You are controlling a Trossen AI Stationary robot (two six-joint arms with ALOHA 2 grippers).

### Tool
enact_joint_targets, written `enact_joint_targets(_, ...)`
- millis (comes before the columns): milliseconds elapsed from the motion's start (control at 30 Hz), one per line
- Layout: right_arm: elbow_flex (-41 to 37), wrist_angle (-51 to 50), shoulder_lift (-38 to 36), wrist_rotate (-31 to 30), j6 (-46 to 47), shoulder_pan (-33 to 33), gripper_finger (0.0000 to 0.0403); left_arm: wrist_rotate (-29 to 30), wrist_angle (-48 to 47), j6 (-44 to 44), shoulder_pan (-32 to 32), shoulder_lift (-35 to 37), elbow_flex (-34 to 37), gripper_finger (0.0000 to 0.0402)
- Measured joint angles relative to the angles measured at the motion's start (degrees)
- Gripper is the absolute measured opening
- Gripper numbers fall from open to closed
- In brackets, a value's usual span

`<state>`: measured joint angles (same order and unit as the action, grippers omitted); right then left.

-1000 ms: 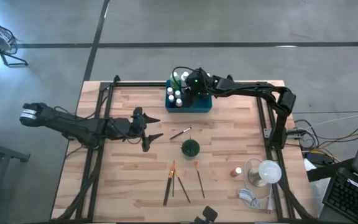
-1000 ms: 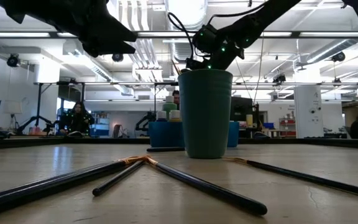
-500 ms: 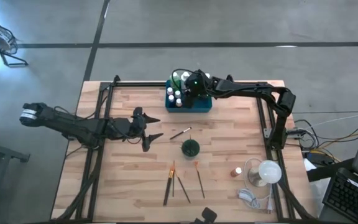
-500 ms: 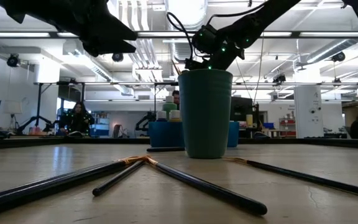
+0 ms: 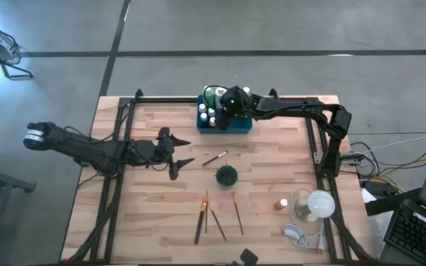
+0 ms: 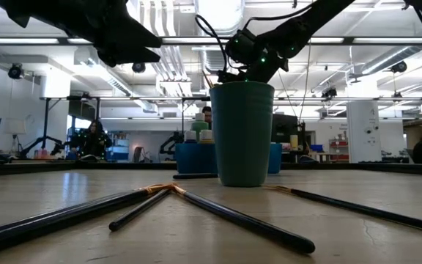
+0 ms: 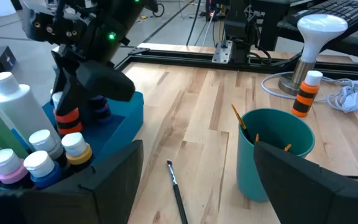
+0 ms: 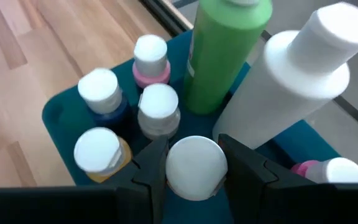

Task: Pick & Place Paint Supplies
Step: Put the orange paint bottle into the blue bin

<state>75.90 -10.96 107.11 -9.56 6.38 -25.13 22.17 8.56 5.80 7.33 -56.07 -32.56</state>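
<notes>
Right gripper grasping white-capped bottle over tray, labels unreadable, left gripper released.

Small white-capped orange bottle: upright, held above teal tray, cap pinched between dark fingers.
Tall green bottle and tall white bottle: upright in tray, side by side.
Small white-capped bottles, pink, blue, yellow, grey: upright, clustered in tray.
Second small orange white-capped bottle: upright on wood tabletop near lamp.
Thin dark long-handled paintbrush: flat, near cup.
Four more thin paintbrushes: flat, fanned near front edge.
Brush handles stand in cup.
</notes>
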Motion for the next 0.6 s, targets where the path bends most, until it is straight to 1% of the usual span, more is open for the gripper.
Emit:
enact_joint_targets(233, -0.4, 0.6, 0.0, -0.7, 1.5, 0.0, 0.0115, 0.0, 0.0, 0.1, 0.0, 0.0, 0.0, 0.0307)
enact_joint_targets(367, -1.3, 0.8, 0.0, 0.2, 2.6, 0.1, 0.0115, 0.0, 0.0, 0.1, 0.0, 0.0, 0.0, 0.0307)
enact_joint_targets(467, -1.5, 1.3, 0.0, -0.9, 2.8, 0.3, 0.0115, 0.0, 0.0, 0.1, 0.0, 0.0, 0.0, 0.0307)
enact_joint_targets(600, -1.6, 1.4, 0.2, -0.7, 2.4, 1.0, 0.0115, 0.0, 0.0, 0.1, 0.0, 0.0, 0.0, 0.0307)
